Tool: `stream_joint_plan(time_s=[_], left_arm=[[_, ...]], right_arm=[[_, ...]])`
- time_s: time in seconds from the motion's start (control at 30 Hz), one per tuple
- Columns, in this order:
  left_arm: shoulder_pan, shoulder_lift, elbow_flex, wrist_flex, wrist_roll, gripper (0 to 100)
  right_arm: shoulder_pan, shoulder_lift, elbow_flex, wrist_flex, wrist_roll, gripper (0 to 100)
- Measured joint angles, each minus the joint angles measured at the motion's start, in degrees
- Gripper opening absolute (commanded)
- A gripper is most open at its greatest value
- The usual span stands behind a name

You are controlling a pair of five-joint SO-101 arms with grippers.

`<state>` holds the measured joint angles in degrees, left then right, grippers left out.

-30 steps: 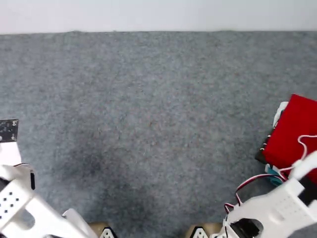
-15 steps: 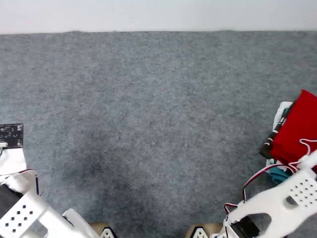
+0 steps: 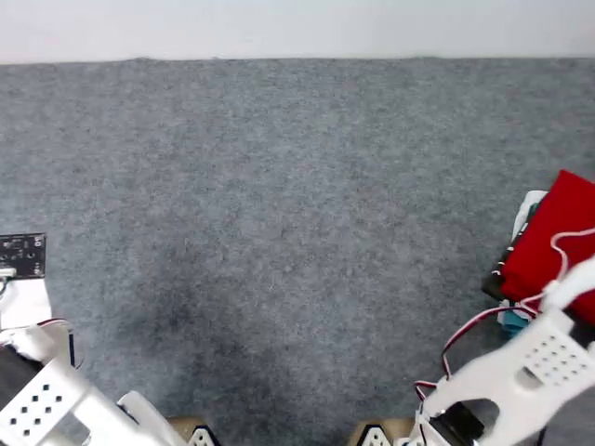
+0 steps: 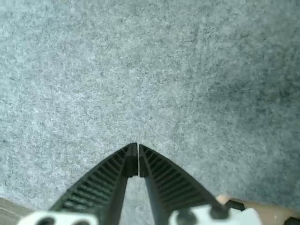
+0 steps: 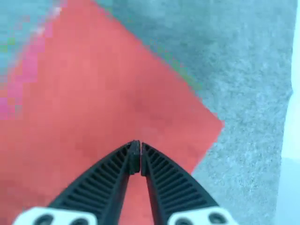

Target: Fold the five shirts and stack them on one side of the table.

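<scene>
Shirts (image 3: 551,243) stacked (red topmost) on table (image 3: 279,186).

Table covering (image 3: 279,204) is seen as mottled grey. Top shirt (image 3: 550,249) is recorded plain red; lower shirts (image 3: 513,321) are noted white and teal. Left gripper (image 4: 138,155) and right gripper (image 5: 136,157) are logged ribbed black.

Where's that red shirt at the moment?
In the high view the red shirt lies at the right edge of the table, topping a pile of folded shirts beside the right arm; the right wrist view shows it under the right gripper.
</scene>
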<state>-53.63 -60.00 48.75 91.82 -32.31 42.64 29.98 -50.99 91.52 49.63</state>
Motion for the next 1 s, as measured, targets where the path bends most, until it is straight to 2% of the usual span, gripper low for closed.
stream_joint_plan(time_s=[0.1, 0.2, 0.3, 0.43, 0.57, 0.73, 0.87, 1.0], left_arm=[[3.08, -0.70, 0.00, -0.09, 2.64, 2], [8.09, -4.13, 0.09, -2.29, 10.37, 2], [16.18, -9.41, 1.76, -4.31, 18.90, 2], [27.43, -18.20, 6.86, -8.79, 22.24, 2], [34.55, -27.96, 14.86, -12.66, 22.68, 2], [40.79, -41.85, 25.58, -13.63, 23.74, 2], [43.69, -43.25, 31.21, -17.32, 29.54, 2], [47.12, -42.99, 35.69, -21.89, 35.78, 2]], right_arm=[[-3.78, -4.57, -0.44, 7.38, -5.19, 0.9], [-6.59, -9.05, -0.44, 8.97, -11.16, 0.9], [-7.82, -14.15, 1.67, 8.97, -16.79, 0.9], [-11.08, -21.80, 9.14, 8.97, -25.85, 0.9], [-13.98, -30.33, 20.48, 8.97, -35.60, 0.9], [-19.16, -41.85, 38.07, 8.97, -41.05, 0.9], [-22.59, -51.78, 52.13, 8.53, -46.51, 0.9], [-24.35, -62.24, 67.16, 1.93, -50.73, 0.9]])
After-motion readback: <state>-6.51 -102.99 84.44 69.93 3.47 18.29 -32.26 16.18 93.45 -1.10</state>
